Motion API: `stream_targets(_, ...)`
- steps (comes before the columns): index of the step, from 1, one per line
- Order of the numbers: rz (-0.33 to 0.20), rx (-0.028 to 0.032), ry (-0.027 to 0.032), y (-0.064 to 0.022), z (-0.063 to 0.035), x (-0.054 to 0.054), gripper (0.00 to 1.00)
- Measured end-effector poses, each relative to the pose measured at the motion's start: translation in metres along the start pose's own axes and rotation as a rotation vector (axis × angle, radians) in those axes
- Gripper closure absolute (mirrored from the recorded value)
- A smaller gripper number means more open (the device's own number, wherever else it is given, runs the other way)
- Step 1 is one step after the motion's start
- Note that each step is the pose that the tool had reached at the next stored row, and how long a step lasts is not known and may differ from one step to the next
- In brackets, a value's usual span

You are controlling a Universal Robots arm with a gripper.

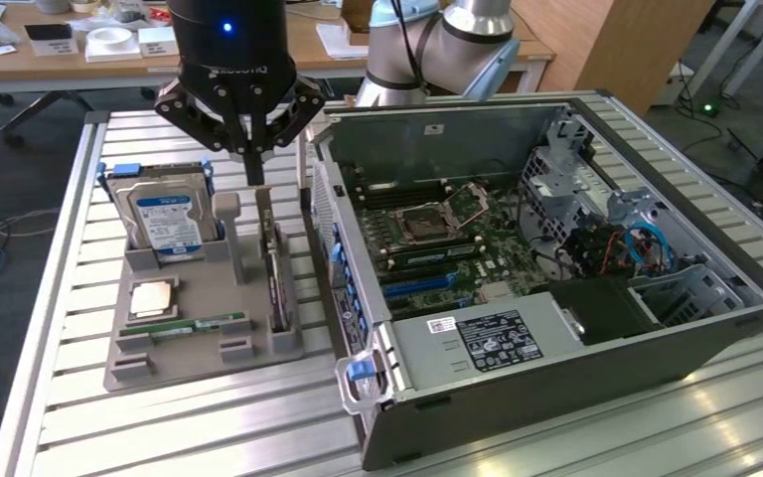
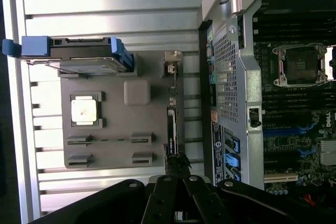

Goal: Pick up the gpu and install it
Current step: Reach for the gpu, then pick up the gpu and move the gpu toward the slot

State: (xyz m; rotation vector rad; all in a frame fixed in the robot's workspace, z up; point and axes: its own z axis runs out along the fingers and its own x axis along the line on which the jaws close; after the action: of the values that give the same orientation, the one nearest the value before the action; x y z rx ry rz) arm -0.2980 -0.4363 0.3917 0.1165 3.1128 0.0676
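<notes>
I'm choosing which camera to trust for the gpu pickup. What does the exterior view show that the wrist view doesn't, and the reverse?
Exterior view: the arm's joints behind the case, the power supply, blue cables. Wrist view: the case's perforated wall from above. Both: the closed pincer over the gpu, the hard drive, the grey tray.

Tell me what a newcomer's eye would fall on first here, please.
The open computer case on the exterior view's right, its motherboard bare, draws the eye first. Beside it, over the grey holder, the black gripper is shut above the upright gpu, near a blue-labelled hard drive.
</notes>
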Motion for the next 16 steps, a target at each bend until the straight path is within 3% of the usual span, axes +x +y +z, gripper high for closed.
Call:
stream_targets(14, 0.000, -0.0001, -0.0001, 0.0000, 0.0000, 0.0000, 0.89)
stream_targets(16, 0.000, 0.0000, 0.0000, 0.0000, 0.0000, 0.0000, 0.83)
